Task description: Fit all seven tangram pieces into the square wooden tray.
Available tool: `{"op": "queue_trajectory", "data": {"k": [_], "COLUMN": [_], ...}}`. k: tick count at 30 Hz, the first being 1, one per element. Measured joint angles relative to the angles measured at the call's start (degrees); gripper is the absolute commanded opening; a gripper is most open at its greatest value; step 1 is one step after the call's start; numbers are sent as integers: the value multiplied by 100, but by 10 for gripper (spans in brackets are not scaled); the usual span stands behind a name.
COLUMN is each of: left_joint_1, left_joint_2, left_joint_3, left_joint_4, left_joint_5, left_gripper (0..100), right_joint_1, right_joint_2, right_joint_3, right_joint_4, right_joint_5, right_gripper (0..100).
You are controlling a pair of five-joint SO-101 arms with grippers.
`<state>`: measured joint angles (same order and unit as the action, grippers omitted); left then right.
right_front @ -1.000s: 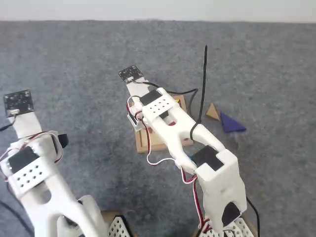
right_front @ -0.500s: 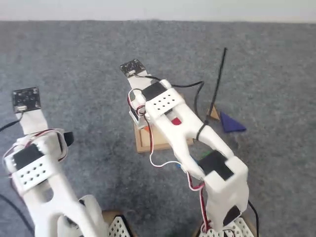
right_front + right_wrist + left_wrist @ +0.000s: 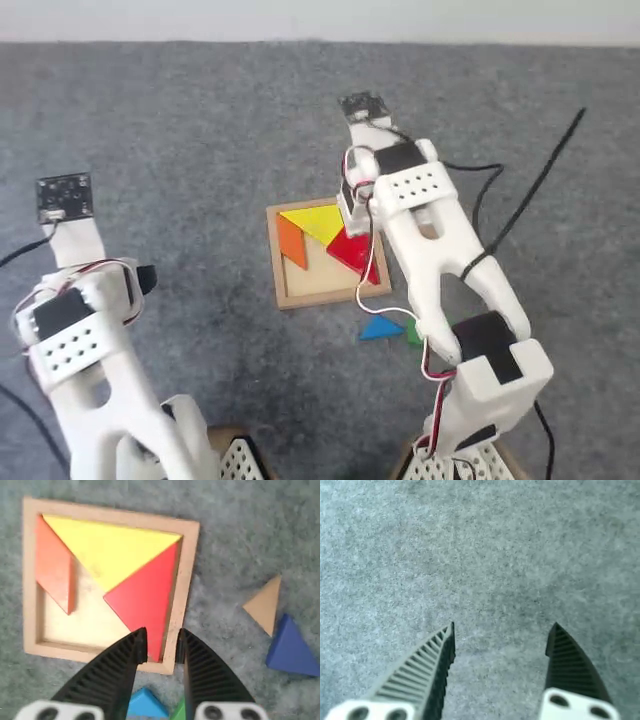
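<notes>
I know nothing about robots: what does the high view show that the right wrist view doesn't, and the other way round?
The high view adds the white left arm and right arm. The right wrist view adds a tan wooden triangle and a dark blue triangle lying on the grey carpet beside the square wooden tray, and the right tool near its rim. Both share that tray holding a yellow triangle, a red triangle and an orange parallelogram, plus a light blue triangle and a green piece outside it.

Grey, speckled carpet (image 3: 200,130) covers the whole working surface; a pale wall strip (image 3: 320,20) runs along its far edge; light is even.
</notes>
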<state>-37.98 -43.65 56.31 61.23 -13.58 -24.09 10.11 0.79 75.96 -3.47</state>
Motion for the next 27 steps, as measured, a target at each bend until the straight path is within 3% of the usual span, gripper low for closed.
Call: {"op": "queue_trajectory", "data": {"k": [7,11,16,20,27], "left_joint_1": [0,0,0,0,0], "left_joint_2": [0,0,0,0,0], "left_joint_3": [26,26,26,26,26], "left_joint_4": [0,0,0,0,0], "left_joint_5": [0,0,0,0,0], "left_gripper": [283,283,283,283,283], "right_joint_1": [686,677,818,1125,1477], "right_joint_2": [-730,-1257,-1345,-1029,290], "right_joint_3": [1125,1767,1881,1741,237], "right_joint_4": [35,-9,-246,-246,-9], "right_joint_5": [-44,-1055,-1310,-1284,-563], "right_gripper": [99,106,234,216,183]}}
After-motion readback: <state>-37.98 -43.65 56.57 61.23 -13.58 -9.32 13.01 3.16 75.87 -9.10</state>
